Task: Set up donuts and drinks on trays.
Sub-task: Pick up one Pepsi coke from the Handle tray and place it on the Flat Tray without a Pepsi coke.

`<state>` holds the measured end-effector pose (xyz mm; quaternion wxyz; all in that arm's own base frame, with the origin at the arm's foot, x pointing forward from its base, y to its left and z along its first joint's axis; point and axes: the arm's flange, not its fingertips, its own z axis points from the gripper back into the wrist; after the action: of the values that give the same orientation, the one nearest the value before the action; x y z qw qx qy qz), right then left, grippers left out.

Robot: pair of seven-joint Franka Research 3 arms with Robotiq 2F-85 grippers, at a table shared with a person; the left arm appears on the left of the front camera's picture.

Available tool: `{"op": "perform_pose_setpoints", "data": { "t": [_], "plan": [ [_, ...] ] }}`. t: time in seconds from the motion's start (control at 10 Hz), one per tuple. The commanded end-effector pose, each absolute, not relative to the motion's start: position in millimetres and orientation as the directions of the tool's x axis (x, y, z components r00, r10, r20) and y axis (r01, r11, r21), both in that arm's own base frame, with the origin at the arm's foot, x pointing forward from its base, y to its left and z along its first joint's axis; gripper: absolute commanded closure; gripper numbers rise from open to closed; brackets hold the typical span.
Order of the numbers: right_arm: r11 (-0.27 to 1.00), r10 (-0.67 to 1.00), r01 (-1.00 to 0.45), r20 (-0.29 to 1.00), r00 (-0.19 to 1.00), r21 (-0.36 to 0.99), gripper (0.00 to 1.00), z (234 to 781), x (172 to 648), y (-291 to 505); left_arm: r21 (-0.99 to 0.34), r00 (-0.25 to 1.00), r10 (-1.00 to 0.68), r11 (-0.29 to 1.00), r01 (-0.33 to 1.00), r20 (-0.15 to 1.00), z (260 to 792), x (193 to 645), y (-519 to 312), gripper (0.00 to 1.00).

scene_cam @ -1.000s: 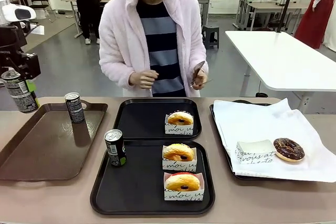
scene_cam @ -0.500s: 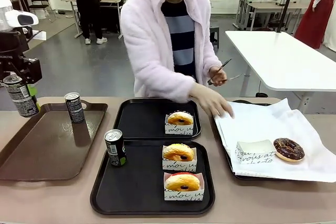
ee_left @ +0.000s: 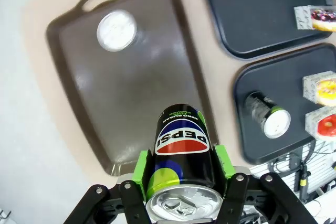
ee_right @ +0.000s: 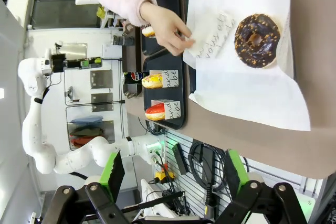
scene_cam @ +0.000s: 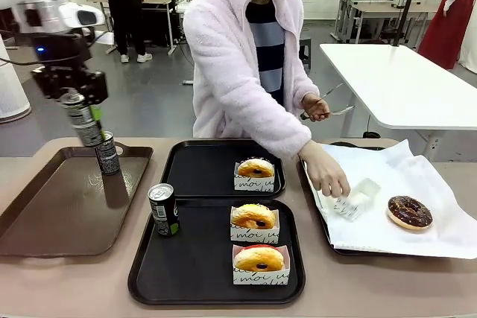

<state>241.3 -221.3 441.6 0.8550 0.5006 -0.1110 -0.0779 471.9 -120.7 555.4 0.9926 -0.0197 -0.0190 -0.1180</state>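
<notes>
Left gripper (scene_cam: 80,106) is clamped on a can (scene_cam: 83,121), green pads on both its sides. The can is lifted clear, slightly tilted, over the far end of the brown tray (scene_cam: 45,214). Left wrist view shows the same can (ee_left: 181,145) gripped near its top.

2nd can (scene_cam: 107,153) stands upright on the brown tray's far end, just beside the lifted one. 3rd can (scene_cam: 163,210) stands upright at the left edge of the near black tray (scene_cam: 194,277).

The near black tray also holds 2 in sleeves on its right side: middle donut (scene_cam: 254,216) and nearest donut (scene_cam: 259,258). Far black tray (scene_cam: 201,176) holds 1 sleeved donut (scene_cam: 256,167), right near corner.

Right gripper (ee_right: 173,182) is spread wide, holding nothing.

Chocolate donut (scene_cam: 409,211) lies bare on the white paper (scene_cam: 373,165) at right. Person's hand (scene_cam: 328,176) touches an empty sleeve (scene_cam: 356,200) just left of it.
</notes>
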Motion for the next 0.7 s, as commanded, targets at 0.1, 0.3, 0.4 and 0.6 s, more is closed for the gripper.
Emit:
{"op": "perform_pose_setpoints", "data": {
  "t": [0.1, 0.3, 0.4, 0.6],
  "plan": [
    [0.471, -0.247, -0.001, 0.133, 0.96, 0.882, 0.0, 442, 242, -222, -0.076, 0.934, -0.353, 0.931, 0.357, 0.054, 555, 514, -157, 0.41],
    [0.471, -0.247, -0.001, 0.133, 0.96, 0.882, 0.0, 442, 242, -222, -0.109, 0.904, -0.426, 0.897, 0.427, 0.039, 543, 522, -181, 0.41],
    [0.471, -0.247, -0.001, 0.133, 0.96, 0.882, 0.0, 442, 242, -222, -0.152, 0.898, -0.439, 0.888, 0.434, -0.005, 546, 509, -169, 0.41],
    [0.471, -0.247, -0.001, 0.133, 0.96, 0.882, 0.0, 442, 242, -222, -0.207, 0.824, -0.566, 0.811, 0.548, -0.034, 550, 425, -131, 0.41]
  ]
}}
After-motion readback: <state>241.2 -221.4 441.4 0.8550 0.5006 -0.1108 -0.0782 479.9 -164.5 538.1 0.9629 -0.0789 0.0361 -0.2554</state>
